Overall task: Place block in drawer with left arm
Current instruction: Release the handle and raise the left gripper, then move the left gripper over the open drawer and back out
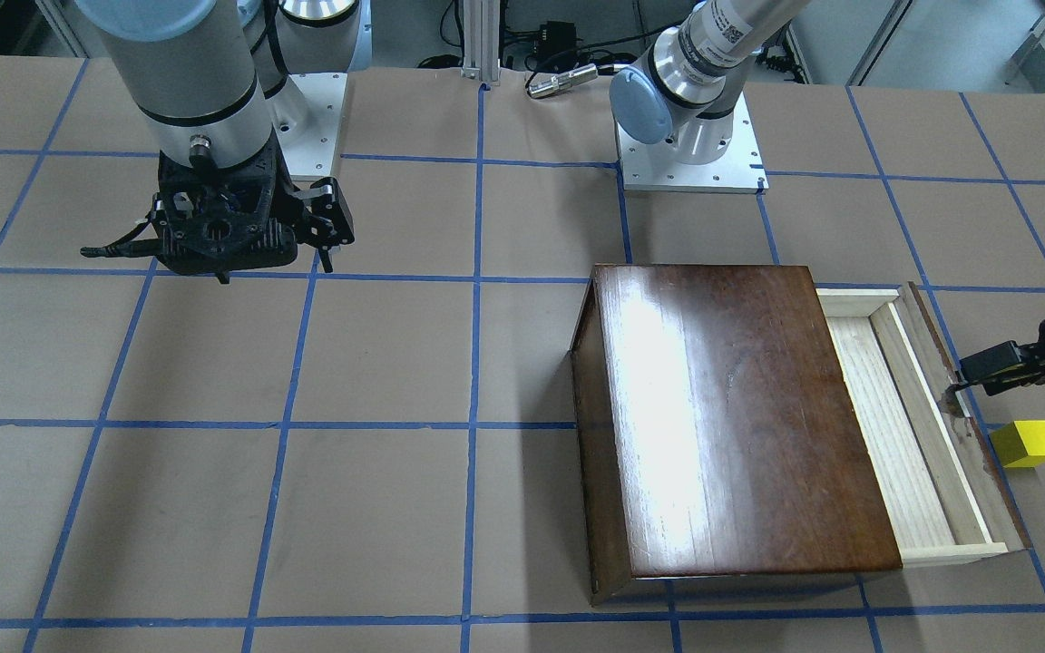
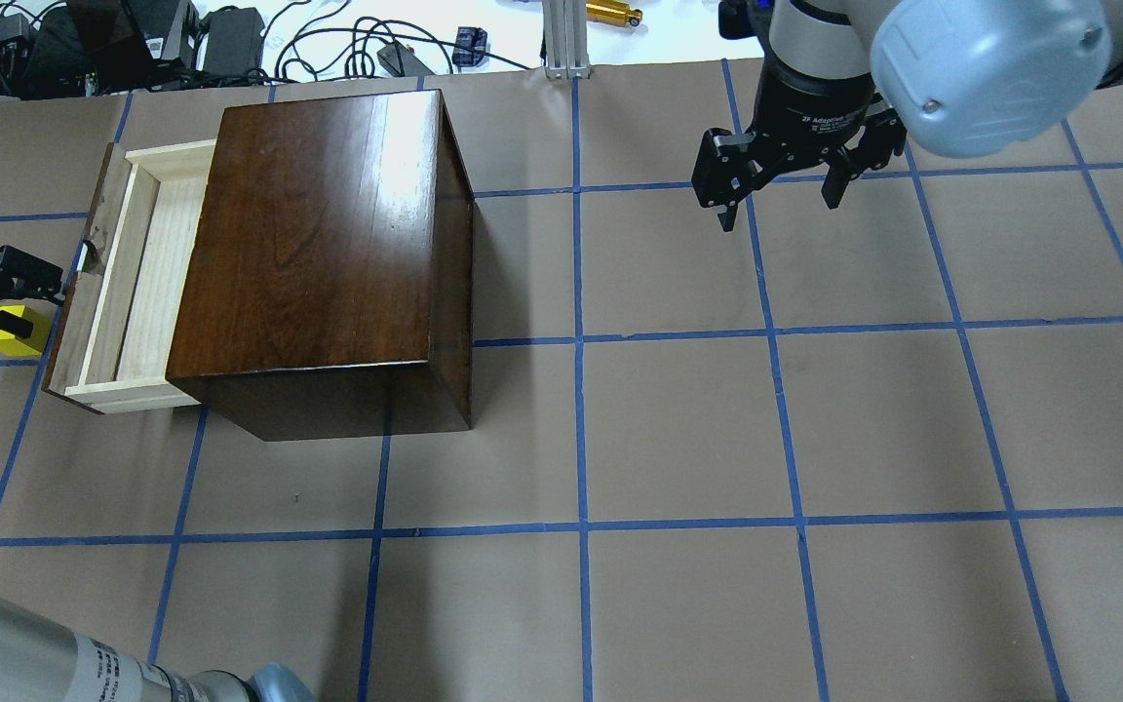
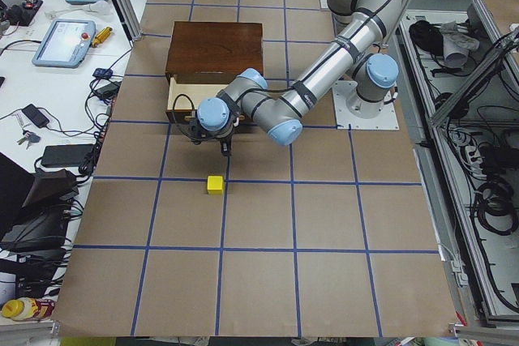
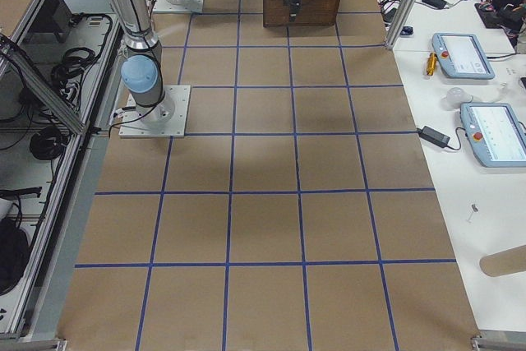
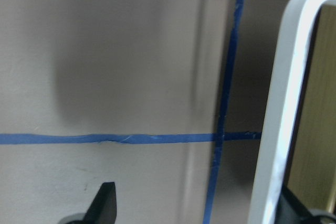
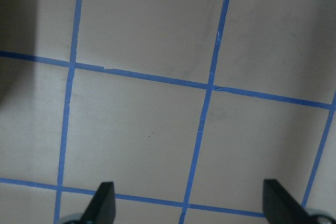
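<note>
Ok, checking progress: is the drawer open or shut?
Open: the drawer juts from the box, pale floor bare, block outside.

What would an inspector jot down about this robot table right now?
Surface: brown paper table with blue tape grid.
Job's things: yellow block on the table outside the drawer; drawer pulled out of wooden box, visible part empty.
Clutter: nothing seen.
Grippers: left gripper open at drawer's front panel; right gripper open above bare table.
Cables: black cables tangled on bench behind table.
Surroundings: touchscreen pendants on side bench.
</note>
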Tool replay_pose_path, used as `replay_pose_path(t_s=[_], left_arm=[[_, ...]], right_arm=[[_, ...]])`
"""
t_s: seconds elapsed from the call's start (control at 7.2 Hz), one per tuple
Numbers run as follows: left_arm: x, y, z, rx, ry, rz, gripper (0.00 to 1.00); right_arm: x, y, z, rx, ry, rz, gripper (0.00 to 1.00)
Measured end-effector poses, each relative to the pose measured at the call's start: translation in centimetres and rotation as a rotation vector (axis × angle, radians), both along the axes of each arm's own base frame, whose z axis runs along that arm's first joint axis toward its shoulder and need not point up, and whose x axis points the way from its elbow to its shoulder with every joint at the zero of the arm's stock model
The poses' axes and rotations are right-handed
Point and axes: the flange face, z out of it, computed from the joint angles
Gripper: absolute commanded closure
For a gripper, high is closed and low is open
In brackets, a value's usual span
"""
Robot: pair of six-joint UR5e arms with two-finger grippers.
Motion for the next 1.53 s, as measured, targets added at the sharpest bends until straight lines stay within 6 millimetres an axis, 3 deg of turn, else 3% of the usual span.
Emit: replay_pose_path(t_s=[0.42,0.69,1.11,1.39,1.53], left_arm=[[0.4,0.3,1.5,-0.017,-0.021,0.003,0.0],[0.3,0.7,4.9,-0.028,-0.069,-0.002,0.0],[-3.2,3.9,13.6,-0.042,-0.097,-0.009,0.0],[-6.6,8.0,20.0,-0.035,-0.146,-0.015,0.0],[-8.1,9.8,22.2,-0.026,-0.176,-0.018,0.0]], right_arm=[[0.0,0.0,0.0,0.0,0.0,0.001,0.0],[0.0,0.0,0.0,0.0,0.0,0.0,0.0],[0.0,0.0,0.0,0.0,0.0,0.0,0.0],[0.0,0.0,0.0,0.0,0.0,0.0,0.0],[0.0,0.0,0.0,0.0,0.0,0.0,0.0]])
